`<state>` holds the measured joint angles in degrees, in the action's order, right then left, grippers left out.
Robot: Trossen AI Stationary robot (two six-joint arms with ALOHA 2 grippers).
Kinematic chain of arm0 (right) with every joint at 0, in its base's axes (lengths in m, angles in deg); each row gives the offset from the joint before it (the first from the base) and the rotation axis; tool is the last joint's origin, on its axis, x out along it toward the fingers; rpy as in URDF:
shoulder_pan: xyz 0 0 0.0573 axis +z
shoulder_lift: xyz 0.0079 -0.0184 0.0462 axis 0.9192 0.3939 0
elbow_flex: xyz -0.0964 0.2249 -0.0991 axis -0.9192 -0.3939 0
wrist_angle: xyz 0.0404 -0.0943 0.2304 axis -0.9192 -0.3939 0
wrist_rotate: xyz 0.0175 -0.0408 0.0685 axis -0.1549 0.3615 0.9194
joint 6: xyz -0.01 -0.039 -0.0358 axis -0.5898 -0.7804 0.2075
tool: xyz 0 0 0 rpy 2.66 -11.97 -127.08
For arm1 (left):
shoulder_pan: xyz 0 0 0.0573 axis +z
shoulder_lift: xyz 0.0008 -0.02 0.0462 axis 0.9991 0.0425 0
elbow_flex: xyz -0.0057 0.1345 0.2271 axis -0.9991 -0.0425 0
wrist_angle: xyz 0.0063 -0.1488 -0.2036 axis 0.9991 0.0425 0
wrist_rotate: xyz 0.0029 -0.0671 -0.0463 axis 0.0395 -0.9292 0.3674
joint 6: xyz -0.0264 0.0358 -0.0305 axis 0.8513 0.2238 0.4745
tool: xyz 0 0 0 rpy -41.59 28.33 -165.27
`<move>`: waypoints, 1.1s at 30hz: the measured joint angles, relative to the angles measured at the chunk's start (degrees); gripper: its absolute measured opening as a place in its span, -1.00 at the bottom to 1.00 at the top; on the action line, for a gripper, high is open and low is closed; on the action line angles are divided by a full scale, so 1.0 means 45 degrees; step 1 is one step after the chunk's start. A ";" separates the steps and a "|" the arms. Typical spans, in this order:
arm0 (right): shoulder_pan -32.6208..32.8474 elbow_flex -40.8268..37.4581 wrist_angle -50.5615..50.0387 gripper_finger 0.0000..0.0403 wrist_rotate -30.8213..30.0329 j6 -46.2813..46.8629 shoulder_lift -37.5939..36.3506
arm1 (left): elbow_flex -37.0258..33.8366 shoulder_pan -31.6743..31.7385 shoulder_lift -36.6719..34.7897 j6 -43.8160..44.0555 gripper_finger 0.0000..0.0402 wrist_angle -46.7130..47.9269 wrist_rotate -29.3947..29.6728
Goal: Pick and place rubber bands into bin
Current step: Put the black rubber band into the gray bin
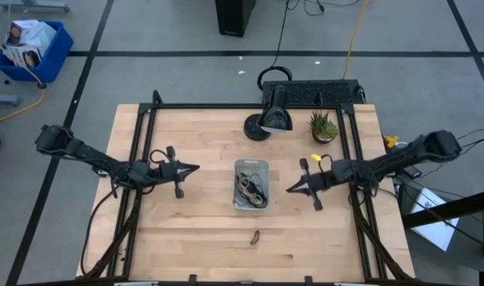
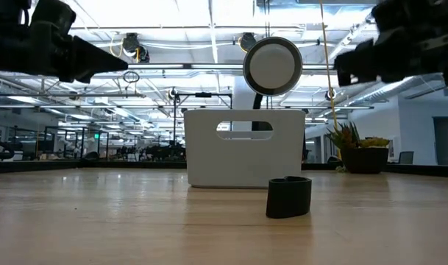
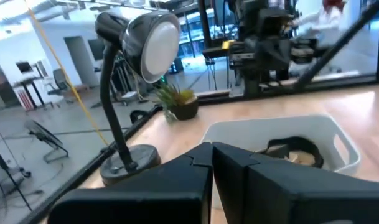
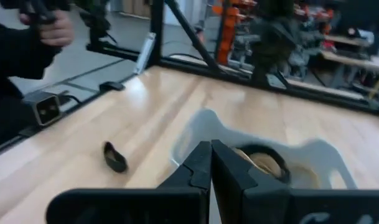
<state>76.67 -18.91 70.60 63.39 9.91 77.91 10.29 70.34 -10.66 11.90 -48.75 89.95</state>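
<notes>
Nearest the low camera you have the small dark piece (image 2: 288, 197), a curled scrap of band standing on the desk (image 1: 186, 246) in front of the bin (image 2: 246, 147). From above, that piece (image 1: 255, 236) lies alone on the bare wood, apart from the bin and on the side away from the lamp.

The desk itself is a pale wooden top inside a black frame. Your left arm (image 1: 83, 151) reaches in from the left side and your right arm (image 1: 400, 159) from the right, both held above the wood and pointing toward the middle.

The lamp (image 1: 272, 115) stands at the far edge, with a small potted plant (image 1: 323, 125) beside it.

The bin (image 1: 251, 184) sits mid-desk between the two arms, and the bands (image 1: 252, 187) lie tangled inside it, dark loops over pale ones.

Your left fingers (image 1: 195, 168) are pressed together with nothing between them, short of the bin's left side. Your right fingers (image 1: 290, 190) are likewise closed and empty, just off the bin's right side.

A person's hand (image 4: 49, 25) shows beyond the desk in the right wrist view.
</notes>
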 joint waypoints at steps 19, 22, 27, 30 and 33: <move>0.5146 0.7574 -0.4715 -0.83 -0.5830 0.0293 0.7674 | 0.0005 -0.0268 0.0010 0.2075 -0.89 0.0971 -0.0141; 0.5145 0.7713 -0.4449 -0.65 -0.4840 0.0393 0.8568 | 0.0005 -0.0288 0.0010 0.2128 -0.89 0.0976 -0.0146; 0.5145 0.7747 -0.3250 -0.30 -0.3479 0.0107 0.9490 | 0.0005 -0.0288 0.0010 0.2136 -0.89 0.0981 -0.0350; 0.5155 0.7753 -0.2658 -0.11 -0.3255 0.0093 0.9831 | 0.0009 -0.0288 0.0010 0.2112 -0.89 0.0976 -0.0423; 0.5004 0.7768 -0.2101 0.05 -0.2660 0.0166 1.0112 | 0.0010 -0.0288 0.0010 0.2086 -0.89 0.0976 -0.0423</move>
<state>99.19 16.04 61.14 51.42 10.66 123.41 10.33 69.04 -10.62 21.29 -44.35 88.05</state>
